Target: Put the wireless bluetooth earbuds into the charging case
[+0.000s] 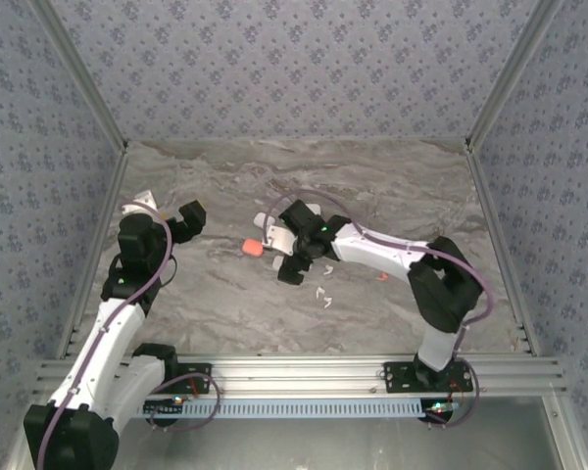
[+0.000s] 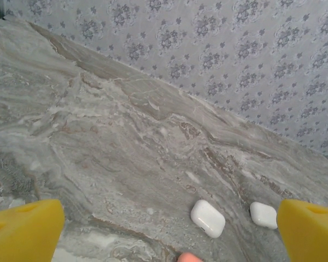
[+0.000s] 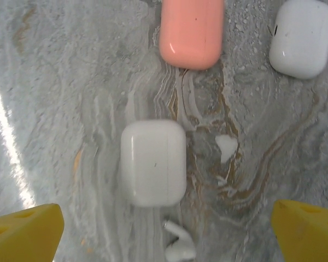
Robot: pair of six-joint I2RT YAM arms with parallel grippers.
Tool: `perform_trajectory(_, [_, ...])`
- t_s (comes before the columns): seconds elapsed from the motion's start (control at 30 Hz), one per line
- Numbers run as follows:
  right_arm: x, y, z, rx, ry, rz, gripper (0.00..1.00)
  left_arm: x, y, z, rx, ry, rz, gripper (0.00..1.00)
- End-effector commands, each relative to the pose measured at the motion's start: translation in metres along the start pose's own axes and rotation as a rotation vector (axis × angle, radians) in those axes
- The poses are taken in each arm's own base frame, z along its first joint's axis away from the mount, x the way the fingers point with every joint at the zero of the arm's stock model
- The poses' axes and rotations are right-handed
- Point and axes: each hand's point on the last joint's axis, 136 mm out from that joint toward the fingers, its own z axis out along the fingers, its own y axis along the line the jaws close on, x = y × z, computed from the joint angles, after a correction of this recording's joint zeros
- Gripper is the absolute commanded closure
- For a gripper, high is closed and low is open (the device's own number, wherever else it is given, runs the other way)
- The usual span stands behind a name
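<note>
Nearest the front edge of the table [image 1: 372, 186], a few white earbuds [image 1: 323, 295] are seen lying loose on the marble, with one orange-red earbud [image 1: 381, 277] apart from them toward the right edge; none of these is seated in anything. Just beyond them, near the middle of the table, the right gripper [image 1: 296, 245] is held over the surface with its yellow fingers [image 3: 24, 232] spread wide, and nothing is gripped. In the right wrist view one loose earbud [image 3: 177, 244] lies between the fingertips, just beside a white case [image 3: 153, 162] whose lid is shut. A small white patch [image 3: 226, 147], just a marking in the marble, is seen next to that case. Farther on, an orange case [image 3: 191, 33] and a second white case [image 3: 302, 37] are set side by side, both also shut. Toward the left edge, the left gripper [image 1: 186, 223] is likewise spread wide and empty, well apart from the earbuds. Whether anything already lies inside the shut cases cannot be told. By these signs the task is judged barely advanced: a lid is yet to be opened, and each loose earbud is yet to be picked up and seated.
</note>
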Motion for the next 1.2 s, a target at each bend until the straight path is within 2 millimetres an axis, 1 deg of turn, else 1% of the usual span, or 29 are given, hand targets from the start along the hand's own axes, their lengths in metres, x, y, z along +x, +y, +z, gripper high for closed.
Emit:
perform_trajectory(0.0, [0.006,-0.001,0.013,-0.019,0.079,-0.032,0.03,0.003,-0.001,-0.003,0.008,0.019,0.025,0.01])
perform_trajectory(0.17, [0.017,0.006,0.034,-0.07,0.156,-0.053,0.07,0.003,0.001,-0.003,0.001,0.021,0.036,0.01])
perform_trajectory(0.33, [0.024,0.011,0.046,-0.098,0.186,-0.057,0.14,0.004,0.003,-0.003,-0.005,0.024,0.04,0.01])
perform_trajectory(0.4, [0.025,0.013,0.051,-0.107,0.193,-0.058,0.19,0.004,0.004,-0.002,-0.008,0.026,0.04,0.01])
perform_trajectory(0.43, [0.031,0.016,0.052,-0.124,0.219,-0.055,0.23,0.003,0.003,-0.003,-0.006,0.022,0.04,0.01])
perform_trajectory(0.5, [0.033,0.017,0.055,-0.13,0.229,-0.055,0.27,0.005,0.004,-0.002,-0.009,0.028,0.041,0.01])
perform_trajectory(0.6, [0.034,0.018,0.058,-0.132,0.232,-0.058,0.35,0.006,0.004,-0.003,-0.01,0.033,0.044,0.01])
perform_trajectory(0.67, [0.033,0.016,0.058,-0.126,0.221,-0.053,0.42,0.007,0.005,-0.003,-0.011,0.038,0.044,0.01])
perform_trajectory(0.73, [0.033,0.016,0.055,-0.132,0.212,-0.045,0.48,0.008,0.004,-0.003,-0.004,0.045,0.043,0.01])
perform_trajectory(0.77, [0.026,0.012,0.055,-0.115,0.182,-0.043,0.53,0.009,0.003,-0.003,0.001,0.051,0.043,0.01])
perform_trajectory(0.87, [0.02,0.006,0.047,-0.095,0.142,-0.041,0.63,0.013,0.001,-0.002,0.015,0.072,0.044,0.01])
perform_trajectory(1.0, [0.007,-0.004,0.025,-0.052,0.056,-0.04,0.65,0.02,-0.008,-0.002,0.066,0.114,0.047,0.01])
perform_trajectory(1.1, [-0.003,-0.013,0.001,-0.005,-0.023,-0.039,0.65,0.028,-0.02,-0.001,0.135,0.172,0.044,0.05])
perform_trajectory(1.17, [-0.008,-0.02,-0.02,0.034,-0.086,-0.035,0.65,0.036,-0.033,-0.001,0.207,0.219,0.037,0.07])
